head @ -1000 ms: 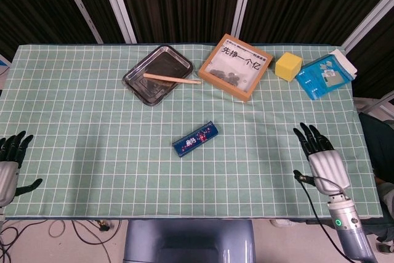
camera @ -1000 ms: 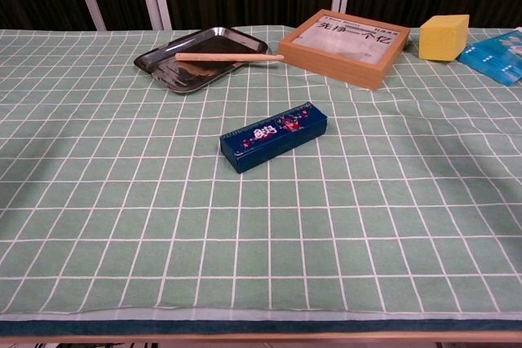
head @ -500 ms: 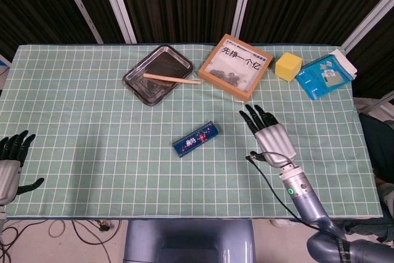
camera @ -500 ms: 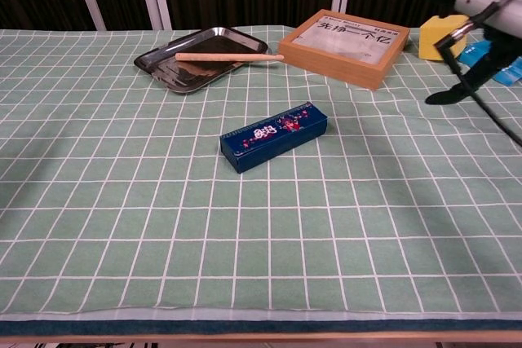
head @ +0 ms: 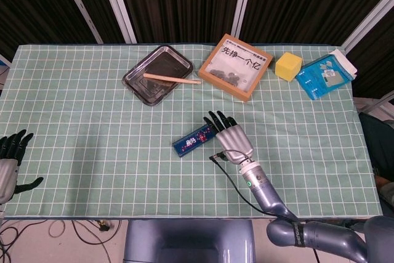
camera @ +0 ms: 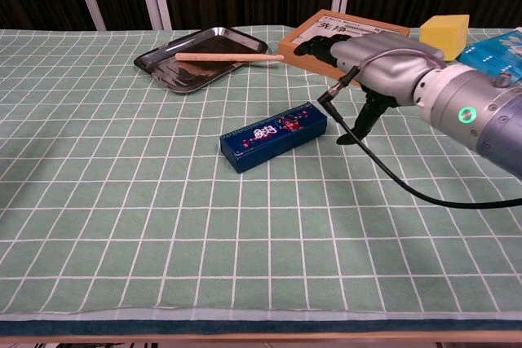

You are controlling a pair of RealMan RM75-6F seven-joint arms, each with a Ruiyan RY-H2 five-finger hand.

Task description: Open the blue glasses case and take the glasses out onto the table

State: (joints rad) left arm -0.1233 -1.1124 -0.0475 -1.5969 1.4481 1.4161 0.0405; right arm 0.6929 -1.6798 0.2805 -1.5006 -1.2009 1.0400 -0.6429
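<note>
- Blue glasses case (head: 196, 139) lying shut and flat near the middle of the green checked surface (head: 92, 127), set at a slant, its right end farther from the robot than its left.
- Right hand (head: 231, 137) hovering just beside the case's right end, fingers (head: 217, 120) spread apart and stretched forward, holding nothing; chest view shows the thumb (camera: 364, 120) hanging down toward the cloth, clear of the case.
- Contact between right hand and case not discernible; from the chest view, apparently a small gap.
- Black cable (camera: 408, 185) looping down from the right wrist over the cloth.
- Left hand (head: 9, 164) at the far left edge, well apart from the case, fingers apart and empty; out of the chest view.
- Metal tray (head: 154, 74) toward the back, a wooden stick (head: 172, 79) resting across it and jutting over its right rim.
- Wooden framed box (head: 235, 66) with printed characters just right of the tray.
- Yellow block (head: 288, 66) beyond that, then a blue packet (head: 323, 76) at the back right corner.
</note>
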